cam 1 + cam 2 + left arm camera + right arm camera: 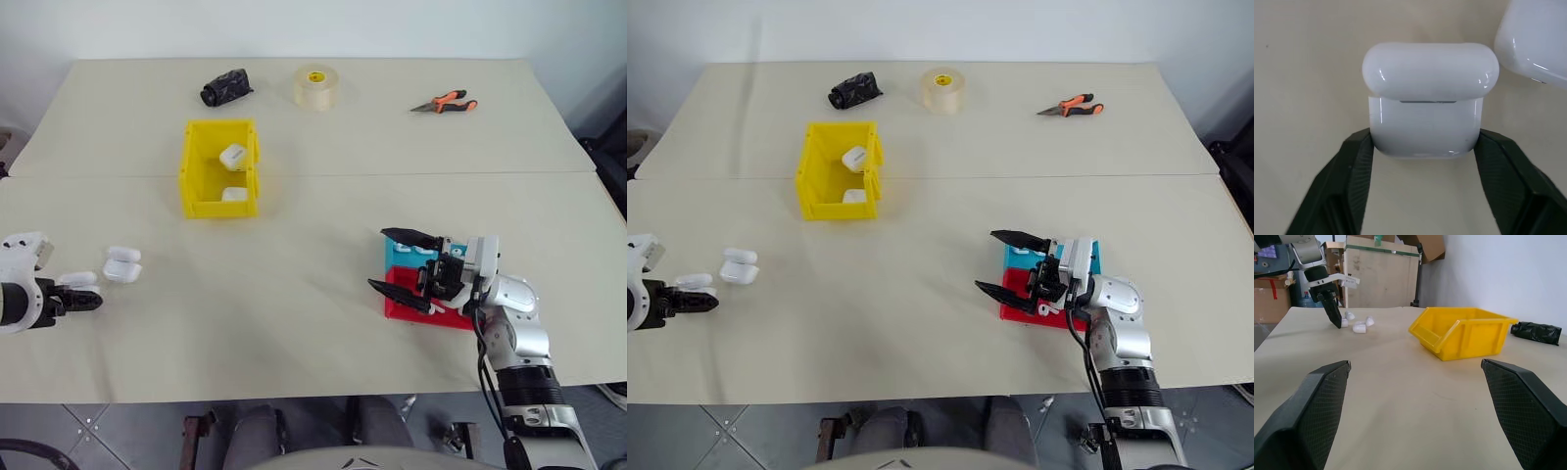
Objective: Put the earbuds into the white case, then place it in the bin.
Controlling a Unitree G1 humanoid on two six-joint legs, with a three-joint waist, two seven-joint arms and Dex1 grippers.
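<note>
A white case (1425,122) with its lid down lies on the table at the far left, and my left gripper (1425,138) is shut on it, one black finger (1354,161) pressed to each side. From the head it shows as a small white case (79,280) at the left gripper (86,292). A second white case (122,264) lies just beside it. The yellow bin (192,171) stands farther back with two white cases (232,156) inside. The earbuds are partly hidden. My right gripper (378,259) hovers open and empty at the front right.
Blue and red trays (421,308) sit under my right gripper. Along the far edge lie a black crumpled object (226,87), a roll of clear tape (317,86) and orange-handled pliers (446,102). A seam crosses the table under the bin.
</note>
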